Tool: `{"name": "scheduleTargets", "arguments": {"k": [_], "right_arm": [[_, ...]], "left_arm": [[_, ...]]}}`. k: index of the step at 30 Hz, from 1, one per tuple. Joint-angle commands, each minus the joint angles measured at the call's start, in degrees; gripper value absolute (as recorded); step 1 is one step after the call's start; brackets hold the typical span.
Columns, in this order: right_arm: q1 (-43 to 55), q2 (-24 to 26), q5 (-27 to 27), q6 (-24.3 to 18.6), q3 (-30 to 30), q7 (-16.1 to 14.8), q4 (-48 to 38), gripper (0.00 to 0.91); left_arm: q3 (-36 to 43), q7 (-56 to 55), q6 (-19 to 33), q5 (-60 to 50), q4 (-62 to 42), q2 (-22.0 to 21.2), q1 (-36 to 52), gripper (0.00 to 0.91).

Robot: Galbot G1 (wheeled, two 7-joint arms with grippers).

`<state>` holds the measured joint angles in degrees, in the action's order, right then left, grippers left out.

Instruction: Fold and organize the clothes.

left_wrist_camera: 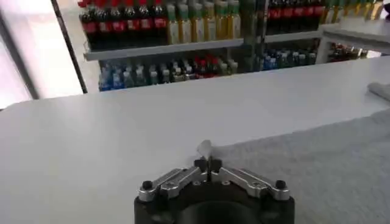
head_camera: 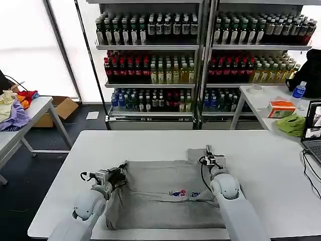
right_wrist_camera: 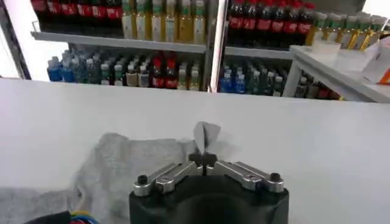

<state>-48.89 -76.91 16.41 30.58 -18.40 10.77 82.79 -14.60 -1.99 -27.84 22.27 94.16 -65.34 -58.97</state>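
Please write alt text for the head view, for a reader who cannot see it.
Both grippers pinch a light grey shirt lying on a white table: the left gripper at its left edge, the right gripper at its far right corner. Shelves of bottled drinks stand behind.

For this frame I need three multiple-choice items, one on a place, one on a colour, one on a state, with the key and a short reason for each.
1. Where does the grey shirt lie?
A. On the white table in front of the robot
B. On a drinks shelf
C. On the floor

2. What colour is the cloth on the side table to the robot's right, beside the laptop?
A. Black
B. Lime green
C. Blue

3. What are the two grippers doing?
A. Both open above the shirt
B. Each shut on shirt fabric
C. One holds a bottle

Key: 1 A, the head view shows the shirt spread on the table. 2 B, the cloth is plainly lime green. 3 B, the left gripper and the right gripper each pinch a small peak of grey fabric between closed fingers.
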Motion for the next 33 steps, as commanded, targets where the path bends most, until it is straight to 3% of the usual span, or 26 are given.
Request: {"name": "scheduleTargets", "arguments": {"k": [1, 13, 27, 33], "right_arm": [[-0.5, -0.1, -0.1, -1.7, -1.4, 0.1, 4.7, 0.0], [-7.2, 0.3, -1.5, -4.6, -3.2, 0.2, 19.7, 0.0], [-24.1, 2.2, -1.1, -1.7, -5.7, 5.0, 36.1, 0.0], [-35.0, 0.9, -2.3, -3.2, -6.5, 7.0, 39.5, 0.0]], "left_arm": [[-0.2, 0.2, 5.7, -1.2, 1.5, 0.1, -0.4, 0.0], [-2.5, 0.7, 6.4, -2.6, 9.7, 0.9, -5.8, 0.0], [-7.4, -0.1, 5.4, -2.8, 16.6, 2.2, -15.0, 0.0], [-8.7, -0.2, 5.3, -3.6, 18.1, 2.8, -19.4, 0.0]]}}
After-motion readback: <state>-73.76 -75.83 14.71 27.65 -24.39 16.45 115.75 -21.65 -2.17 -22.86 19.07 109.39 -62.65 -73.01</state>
